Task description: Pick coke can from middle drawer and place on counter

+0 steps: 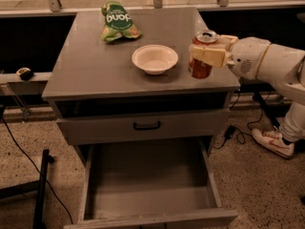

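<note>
The red coke can with its silver lid stands upright over the right part of the counter, just right of the white bowl. Its base is at or just above the counter's surface; I cannot tell which. My gripper comes in from the right on a white arm and is shut on the coke can around its upper half. The middle drawer is pulled out below, at the front, and its grey floor is bare.
A white bowl sits mid-counter and a green chip bag lies at the back. A closed drawer front with a black handle is under the counter. A shoe and cables lie on the floor at right, a black stand at left.
</note>
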